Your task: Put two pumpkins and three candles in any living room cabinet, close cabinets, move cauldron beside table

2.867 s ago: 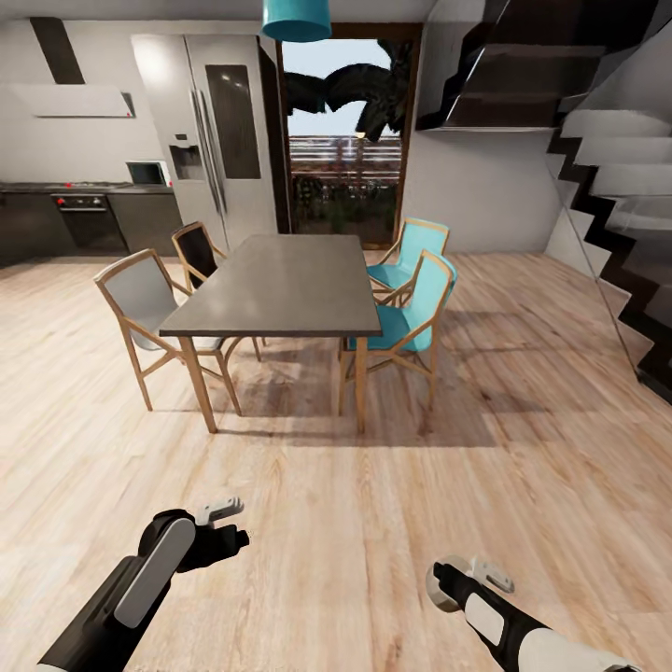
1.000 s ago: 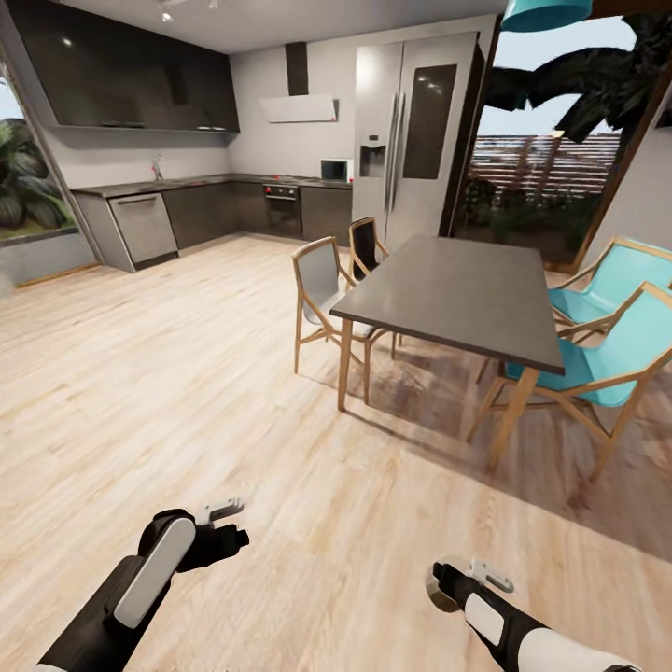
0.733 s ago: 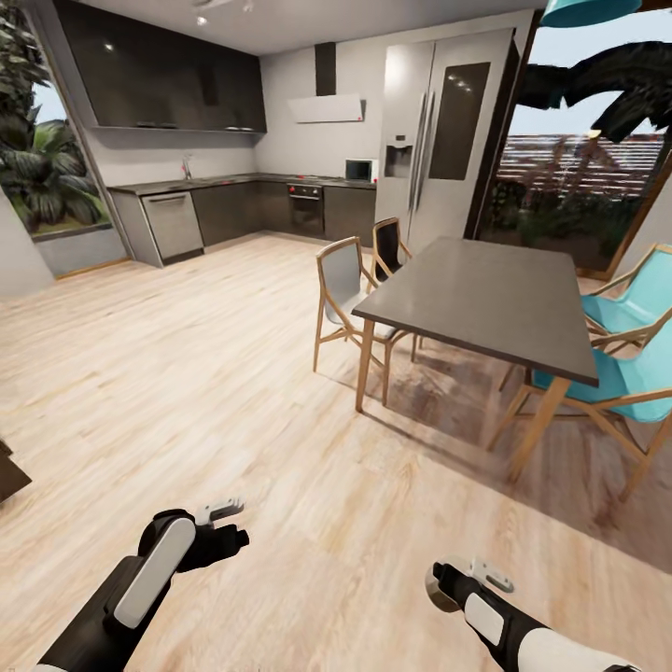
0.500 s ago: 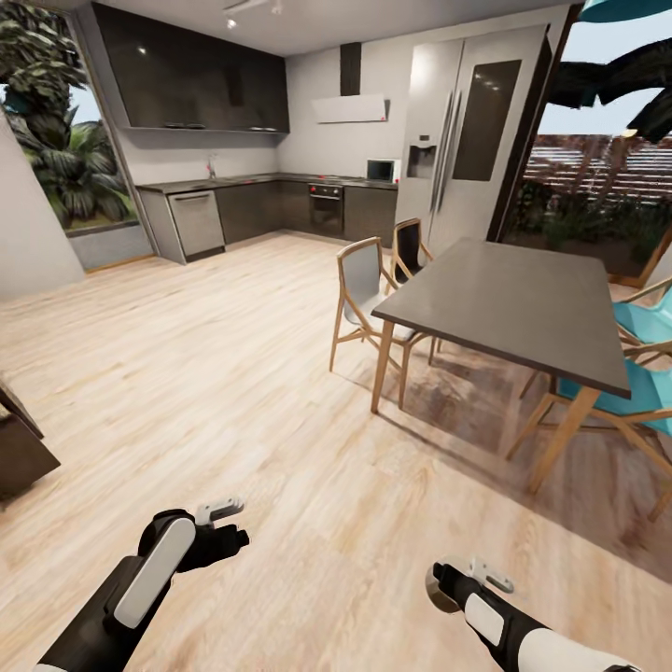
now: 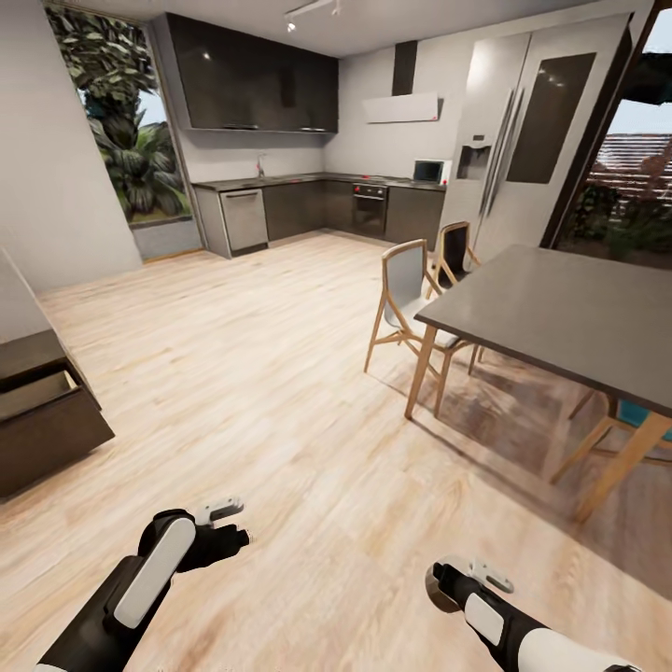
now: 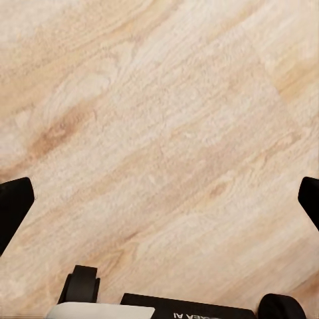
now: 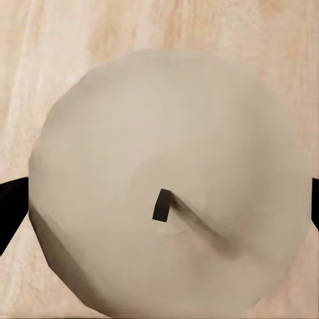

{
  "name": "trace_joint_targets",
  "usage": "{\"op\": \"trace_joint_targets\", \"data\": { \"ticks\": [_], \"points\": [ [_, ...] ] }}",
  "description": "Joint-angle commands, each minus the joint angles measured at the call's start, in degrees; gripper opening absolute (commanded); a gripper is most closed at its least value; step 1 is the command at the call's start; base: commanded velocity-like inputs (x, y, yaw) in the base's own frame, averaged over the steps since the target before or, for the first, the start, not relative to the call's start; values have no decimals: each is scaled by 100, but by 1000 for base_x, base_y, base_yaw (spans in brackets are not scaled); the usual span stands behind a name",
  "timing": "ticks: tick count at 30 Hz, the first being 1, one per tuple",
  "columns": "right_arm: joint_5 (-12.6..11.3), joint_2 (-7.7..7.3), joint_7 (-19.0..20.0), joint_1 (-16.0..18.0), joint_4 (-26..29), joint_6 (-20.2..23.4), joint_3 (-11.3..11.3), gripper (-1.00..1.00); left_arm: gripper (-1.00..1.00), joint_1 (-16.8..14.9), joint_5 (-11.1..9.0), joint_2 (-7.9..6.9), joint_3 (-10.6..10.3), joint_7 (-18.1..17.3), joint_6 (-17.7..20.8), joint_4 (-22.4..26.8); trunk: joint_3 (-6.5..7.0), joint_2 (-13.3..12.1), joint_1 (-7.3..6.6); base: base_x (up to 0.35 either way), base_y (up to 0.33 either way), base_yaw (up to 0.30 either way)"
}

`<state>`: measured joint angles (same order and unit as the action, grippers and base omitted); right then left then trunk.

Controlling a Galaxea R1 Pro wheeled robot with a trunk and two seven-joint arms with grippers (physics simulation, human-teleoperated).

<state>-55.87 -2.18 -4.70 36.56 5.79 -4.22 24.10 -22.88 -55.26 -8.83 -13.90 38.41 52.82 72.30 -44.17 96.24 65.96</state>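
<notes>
One cream-white stubby candle [image 7: 166, 206] with a short dark wick sits between the right gripper's [image 5: 446, 581] fingers, which are closed on its sides; in the head view it shows low at the right, held over the light wood plank floor [image 5: 280, 373]. The left gripper [image 6: 159, 212] hangs over bare floor with its fingers spread wide and nothing between them. The long, low, dark brown wood cabinet [image 5: 42, 420] shows at the left edge, one drawer pulled out with its tan inside exposed. The step in hand looks like carrying the candle there: best to turn fully toward the open drawer, keep the grip firm, and lower the candle upright inside before letting go. Counted: one candle, one open drawer, two grippers.
</notes>
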Motion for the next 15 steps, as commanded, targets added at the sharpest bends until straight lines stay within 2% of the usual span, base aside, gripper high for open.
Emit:
{"op": "trace_joint_targets", "data": {
  "ticks": [1, 15],
  "points": [
    [-47, -2, -27, 0, 11, -9, 50, -100, 100, -6, -58, -5, -16, 60, 1, 3, -5, 2, -1, 0, 0, 285],
    [-47, -2, -24, -2, 10, -9, 50, -100, 100, -6, -58, -4, -16, 57, 1, 3, -5, 2, -1, 0, 0, 285]
  ]
}}
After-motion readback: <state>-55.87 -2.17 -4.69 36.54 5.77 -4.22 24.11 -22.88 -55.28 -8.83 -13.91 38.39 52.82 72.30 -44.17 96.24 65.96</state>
